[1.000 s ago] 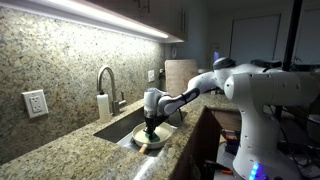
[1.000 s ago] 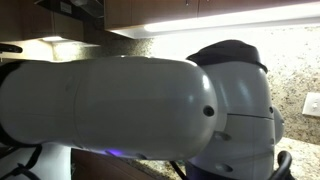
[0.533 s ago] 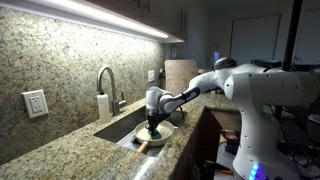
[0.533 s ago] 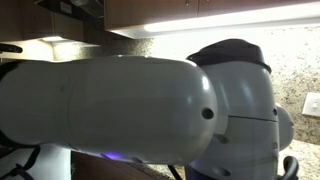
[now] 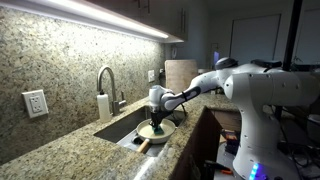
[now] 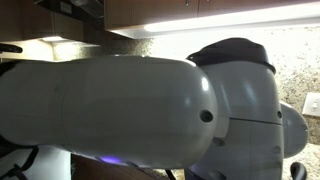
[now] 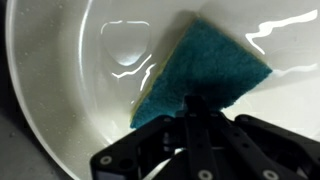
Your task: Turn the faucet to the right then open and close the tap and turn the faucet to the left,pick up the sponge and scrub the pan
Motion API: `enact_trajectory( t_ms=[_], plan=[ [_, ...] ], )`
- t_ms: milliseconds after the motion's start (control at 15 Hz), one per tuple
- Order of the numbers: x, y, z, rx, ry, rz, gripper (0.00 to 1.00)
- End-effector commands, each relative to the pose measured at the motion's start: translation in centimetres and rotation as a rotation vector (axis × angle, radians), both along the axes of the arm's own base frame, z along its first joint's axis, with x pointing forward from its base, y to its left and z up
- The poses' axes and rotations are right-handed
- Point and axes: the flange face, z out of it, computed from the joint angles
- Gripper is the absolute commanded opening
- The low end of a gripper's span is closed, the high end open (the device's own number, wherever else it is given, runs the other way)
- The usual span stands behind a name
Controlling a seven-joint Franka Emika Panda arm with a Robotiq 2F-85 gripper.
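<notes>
The sponge (image 7: 207, 62) is being held against the white inside of the pan (image 7: 60, 95), clamped by the gripper (image 7: 192, 108) at lower centre.

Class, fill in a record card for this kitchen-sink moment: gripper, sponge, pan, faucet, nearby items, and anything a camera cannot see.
gripper: jaws closed on the sponge, lowered into the pan
sponge: teal, lying against the pan's inside
pan: cream-white inside, wet, with a small puddle; in the sink area
faucet: silvery gooseneck behind the sink, apart from the gripper
soap bottle: white, beside the faucet
wall outlet: on the granite backsplash
blocked view: in an exterior view the robot arm fills the picture and hides the sink
</notes>
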Motion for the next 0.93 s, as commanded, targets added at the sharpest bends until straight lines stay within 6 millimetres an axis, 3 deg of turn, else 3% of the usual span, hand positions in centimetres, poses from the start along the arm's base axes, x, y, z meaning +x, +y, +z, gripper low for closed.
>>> enact_trajectory(
  t_ms=[0, 467, 867],
  plan=[
    [-1.5, -2.6, -1.1, -0.016, 0.062, -0.060, 0.00],
    [-3.0, -4.8, -0.8, -0.037, 0.093, -0.122, 0.00],
    [-4.5, -3.6, -0.8, -0.020, 0.100, -0.121, 0.00]
  ],
)
